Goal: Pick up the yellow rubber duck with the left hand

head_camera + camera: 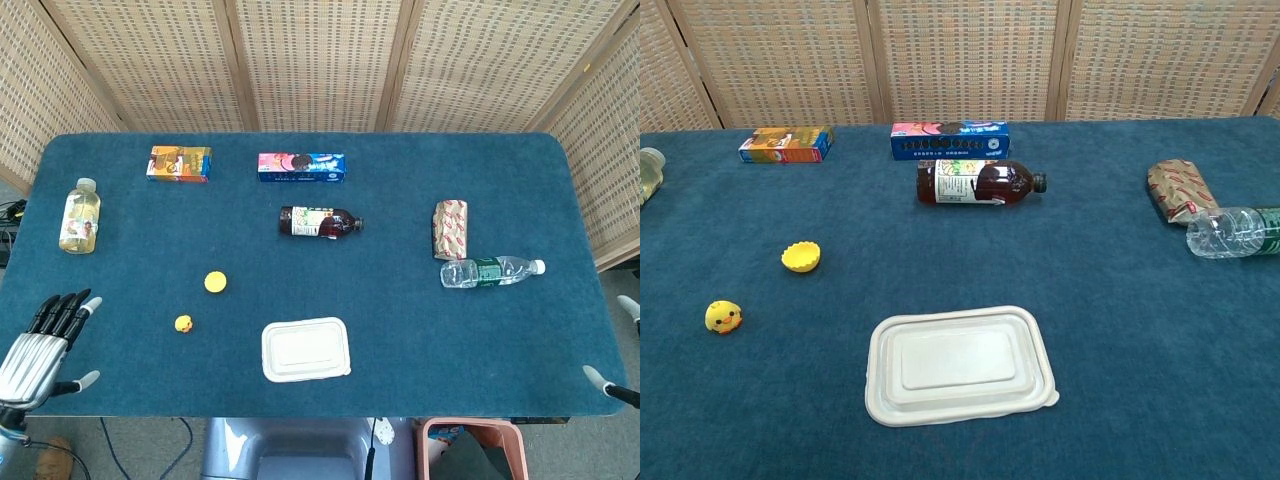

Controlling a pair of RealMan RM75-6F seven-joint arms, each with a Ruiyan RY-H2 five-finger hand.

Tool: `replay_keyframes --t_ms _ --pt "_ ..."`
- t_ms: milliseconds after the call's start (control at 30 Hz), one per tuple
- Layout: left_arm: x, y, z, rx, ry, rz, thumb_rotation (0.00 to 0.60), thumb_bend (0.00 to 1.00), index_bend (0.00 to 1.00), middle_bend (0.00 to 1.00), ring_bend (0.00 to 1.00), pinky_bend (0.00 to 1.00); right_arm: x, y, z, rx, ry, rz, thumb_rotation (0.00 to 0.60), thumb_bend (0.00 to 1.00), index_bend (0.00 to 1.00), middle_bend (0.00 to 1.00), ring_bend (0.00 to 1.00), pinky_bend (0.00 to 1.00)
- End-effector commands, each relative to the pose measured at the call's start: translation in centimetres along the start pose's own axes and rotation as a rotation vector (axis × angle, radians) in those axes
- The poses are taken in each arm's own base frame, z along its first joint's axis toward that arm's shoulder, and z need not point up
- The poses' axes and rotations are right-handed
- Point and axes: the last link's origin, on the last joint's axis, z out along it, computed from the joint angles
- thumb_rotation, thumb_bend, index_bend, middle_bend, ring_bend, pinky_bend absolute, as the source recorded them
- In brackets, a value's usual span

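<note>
The yellow rubber duck (183, 323) (723, 317) sits upright on the blue table (400, 330), front left of centre. My left hand (40, 345) hovers over the table's front left corner in the head view, well to the left of the duck. Its fingers are spread apart and it holds nothing. Only two pale fingertips (596, 378) of my right hand show at the right edge of the head view. The chest view shows neither hand.
A yellow cup (215, 282) lies just behind the duck. A white lidded container (306, 349) sits right of it. Further back are a dark bottle (320, 221), an orange box (179, 163), a blue cookie box (301, 166) and a juice bottle (79, 216). A wrapped packet (450, 228) and water bottle (492, 270) lie right.
</note>
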Motion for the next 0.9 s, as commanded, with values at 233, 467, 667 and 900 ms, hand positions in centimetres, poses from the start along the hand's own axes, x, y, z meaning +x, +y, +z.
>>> replay_keyframes --t_ms 233,467,667,900 --pt "-3.0 0.9 8.7 0.024 -0.128 -0.066 0.600 0.11 0.35 0.00 0.00 0.00 -0.4 -0.1 0.4 0.003 -0.025 0.007 0.600 0.00 0.00 0.00 0.00 0.00" --pt "-5.4 2.7 12.4 0.043 -0.216 -0.084 0.600 0.11 0.36 0.00 0.00 0.00 -0.4 0.2 0.5 -0.007 -0.030 0.018 0.600 0.00 0.00 0.00 0.00 0.00" --pt "-6.9 4.6 13.6 0.028 -0.253 -0.059 0.600 0.15 0.40 0.00 0.00 0.00 -0.3 0.4 0.7 -0.016 -0.031 0.027 0.600 0.00 0.00 0.00 0.00 0.00" --pt "-8.1 5.9 14.0 0.034 -0.277 -0.023 0.600 0.21 0.43 0.00 0.00 0.00 -0.1 0.7 0.7 -0.020 -0.033 0.043 0.600 0.00 0.00 0.00 0.00 0.00"
